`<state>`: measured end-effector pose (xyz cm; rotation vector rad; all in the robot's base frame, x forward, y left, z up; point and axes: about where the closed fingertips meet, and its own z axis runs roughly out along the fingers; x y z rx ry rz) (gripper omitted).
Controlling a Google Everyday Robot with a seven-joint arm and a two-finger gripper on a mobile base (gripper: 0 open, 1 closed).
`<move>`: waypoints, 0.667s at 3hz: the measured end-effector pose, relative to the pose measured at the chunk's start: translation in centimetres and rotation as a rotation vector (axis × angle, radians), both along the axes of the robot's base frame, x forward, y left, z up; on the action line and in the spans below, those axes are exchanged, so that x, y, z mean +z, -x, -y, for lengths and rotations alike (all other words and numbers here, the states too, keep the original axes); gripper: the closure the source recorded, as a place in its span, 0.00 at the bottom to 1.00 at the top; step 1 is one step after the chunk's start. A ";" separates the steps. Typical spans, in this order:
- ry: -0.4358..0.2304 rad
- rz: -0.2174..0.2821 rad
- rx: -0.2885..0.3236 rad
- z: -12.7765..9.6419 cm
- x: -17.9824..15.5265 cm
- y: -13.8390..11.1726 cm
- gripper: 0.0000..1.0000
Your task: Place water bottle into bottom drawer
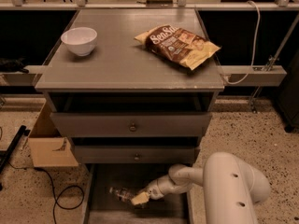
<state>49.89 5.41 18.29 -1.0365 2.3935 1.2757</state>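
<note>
The water bottle (120, 193), small and clear, lies on its side inside the open bottom drawer (161, 176), the wide grey tray pulled out at floor level under the cabinet. My gripper (139, 199) reaches down into the drawer from the right. Its yellowish fingertips are closed on the bottle's right end, low over the drawer floor. The white arm (233, 185) fills the lower right of the view.
The two upper knobbed drawers (132, 125) stand slightly open. A white bowl (79, 40) and a chip bag (178, 45) sit on the cabinet top. A cardboard box (50, 146) and cables (60, 197) lie on the floor at left.
</note>
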 end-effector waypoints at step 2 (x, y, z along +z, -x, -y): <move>0.025 0.005 -0.026 1.4 -0.1 0.2 1.00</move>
